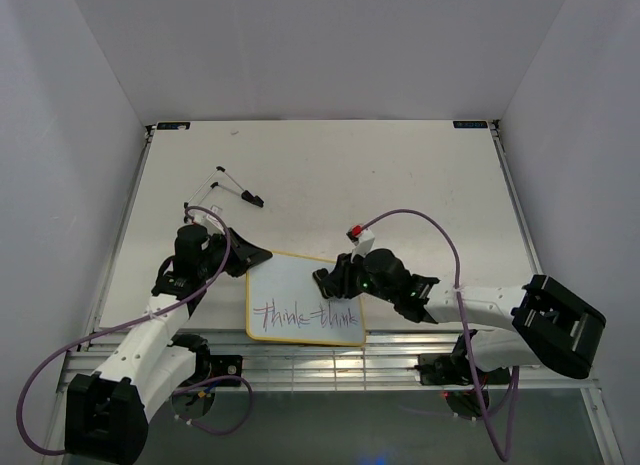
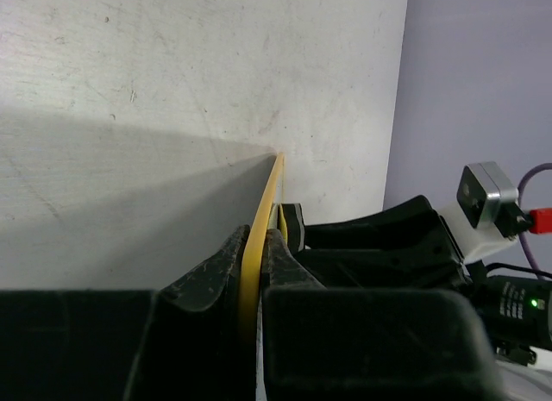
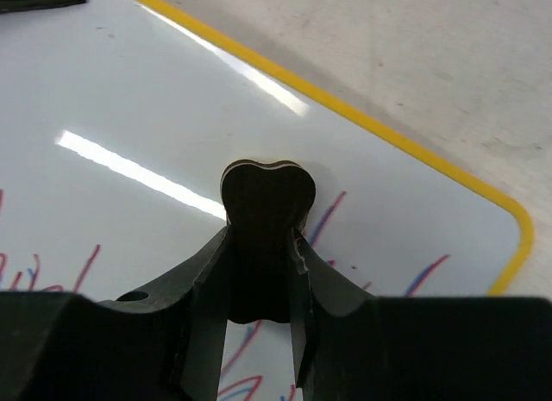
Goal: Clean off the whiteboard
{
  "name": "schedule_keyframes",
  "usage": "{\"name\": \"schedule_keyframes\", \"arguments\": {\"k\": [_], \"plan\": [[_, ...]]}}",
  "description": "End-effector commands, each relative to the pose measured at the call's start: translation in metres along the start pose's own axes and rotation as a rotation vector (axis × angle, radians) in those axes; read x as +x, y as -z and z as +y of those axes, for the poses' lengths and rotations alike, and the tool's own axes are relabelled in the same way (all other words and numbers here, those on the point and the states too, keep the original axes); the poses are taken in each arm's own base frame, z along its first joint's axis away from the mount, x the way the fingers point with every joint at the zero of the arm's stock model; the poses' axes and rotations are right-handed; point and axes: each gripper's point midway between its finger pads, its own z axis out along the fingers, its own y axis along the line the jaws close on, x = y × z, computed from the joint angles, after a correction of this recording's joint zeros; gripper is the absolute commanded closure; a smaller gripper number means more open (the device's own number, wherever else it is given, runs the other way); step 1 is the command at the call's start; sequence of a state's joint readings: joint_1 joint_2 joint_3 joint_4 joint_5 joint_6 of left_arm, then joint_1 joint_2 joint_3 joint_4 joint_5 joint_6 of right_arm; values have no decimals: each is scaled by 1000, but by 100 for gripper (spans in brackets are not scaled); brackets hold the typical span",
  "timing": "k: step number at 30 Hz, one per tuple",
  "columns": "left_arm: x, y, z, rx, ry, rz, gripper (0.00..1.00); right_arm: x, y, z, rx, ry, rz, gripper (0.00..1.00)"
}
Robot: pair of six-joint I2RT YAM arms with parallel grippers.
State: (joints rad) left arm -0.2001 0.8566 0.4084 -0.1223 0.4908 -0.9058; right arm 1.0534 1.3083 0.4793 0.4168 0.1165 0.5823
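Left tool (image 2: 256, 253) is clamped on the board's (image 1: 300, 285) yellow left edge, so the board sits between both tools on the tabletop (image 1: 400, 175). Right tool (image 3: 263, 246) pinches the eraser (image 3: 267, 190) over the writing (image 1: 305, 315). Small black bits (image 1: 250, 197) lie beyond the left tool.

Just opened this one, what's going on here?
The left gripper pinches the left edge of the whiteboard, with its fingers closed on the yellow frame. The right gripper holds a small dark eraser over the right part of the board. Red-purple writing across the near half is legible, so the erasing isn't done.
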Motion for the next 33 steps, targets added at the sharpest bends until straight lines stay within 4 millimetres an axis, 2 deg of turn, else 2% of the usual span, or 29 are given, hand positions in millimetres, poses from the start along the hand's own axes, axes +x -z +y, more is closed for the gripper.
{"name": "schedule_keyframes", "arguments": {"k": [1,10,16,19,20,22,23,24,26,27,29,30,31,33], "plan": [[-25,1,-24,53,-121,-82,100,112,38,-91,240,-20,379,66],[-30,4,-19,10,-134,-103,100,117,54,-120,312,-88,378,66],[-29,3,-17,2,-139,-97,100,108,58,-131,378,-100,362,66],[-28,2,-15,1,-132,-96,100,97,47,-107,264,-98,347,66],[-28,1,-15,2,-128,-98,100,90,41,-91,202,-84,336,66],[-28,1,-13,-2,-117,-101,100,80,34,-72,143,-62,314,66],[-28,1,-12,-4,-112,-102,100,78,32,-57,101,-36,311,66],[-27,1,-10,-9,-102,-106,100,65,26,-43,73,-24,281,66],[-28,0,-8,-16,-93,-114,100,60,23,-15,6,15,268,66],[-29,1,-8,-17,-87,-124,100,47,19,2,-31,21,238,66],[-28,0,-4,-29,-75,-126,100,44,18,29,-92,41,228,66],[-28,1,-3,-32,-67,-131,100,35,14,42,-114,47,210,66],[-28,1,-1,-38,-60,-136,100,37,15,57,-143,58,216,66],[-29,1,0,-41,-55,-146,100,37,11,71,-163,70,220,66]]}}
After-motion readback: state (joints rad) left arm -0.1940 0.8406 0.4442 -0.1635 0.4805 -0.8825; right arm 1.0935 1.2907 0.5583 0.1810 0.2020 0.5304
